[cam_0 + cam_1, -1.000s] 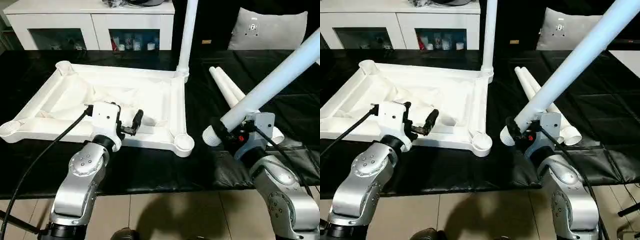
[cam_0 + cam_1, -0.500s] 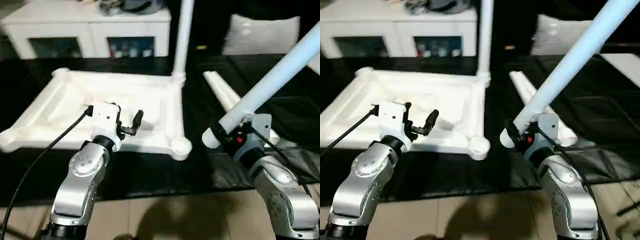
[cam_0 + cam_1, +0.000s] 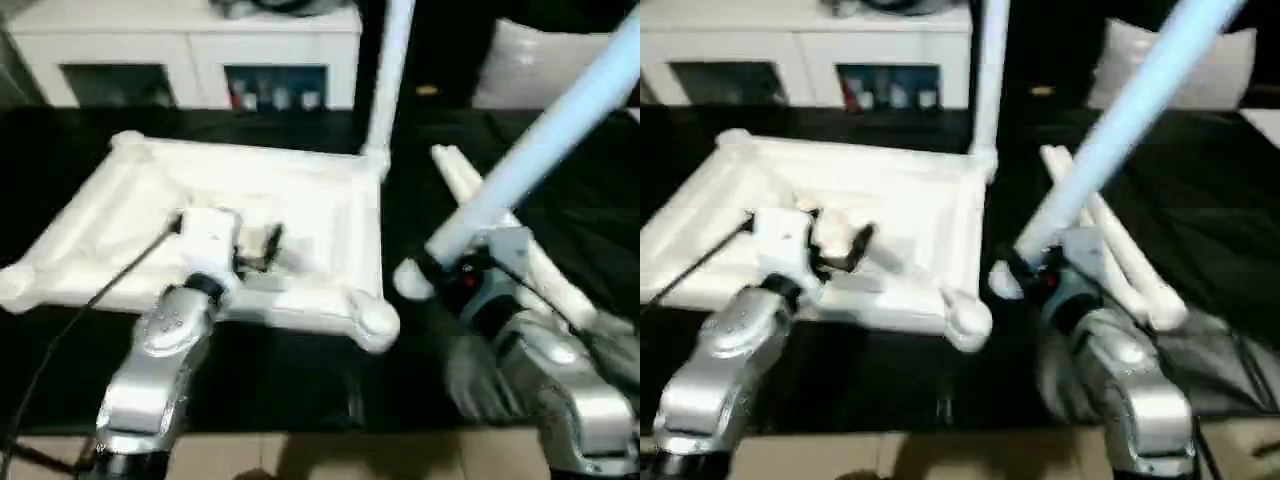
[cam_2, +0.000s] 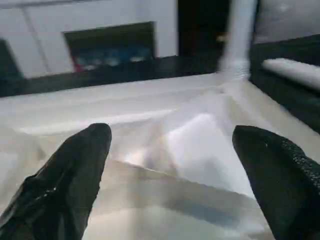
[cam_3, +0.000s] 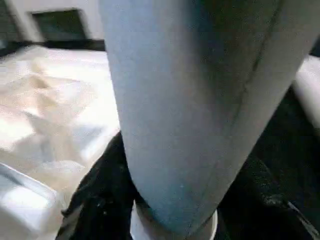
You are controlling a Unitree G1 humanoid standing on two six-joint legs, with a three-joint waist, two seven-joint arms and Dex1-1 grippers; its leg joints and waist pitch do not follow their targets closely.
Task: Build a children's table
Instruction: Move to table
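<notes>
The children's table top lies upside down on a black-covered surface, ribbed underside up. One white leg stands upright in its far right corner socket. My left gripper hovers open over the top's near rim, its fingers wide apart with nothing between them. My right gripper is shut on the thick end of another white leg, which slants up and to the right. That leg's end sits just right of the empty near right corner socket. In the right wrist view the held leg stands between the black fingers.
Two loose legs lie on the black cover behind my right gripper. A white cabinet with glass doors stands at the back, a grey cushion at the back right. Tiled floor shows below the near edge.
The whole picture has shifted, so the camera has moved. Both grippers have moved a little but keep their states; the right still holds the slanted leg.
</notes>
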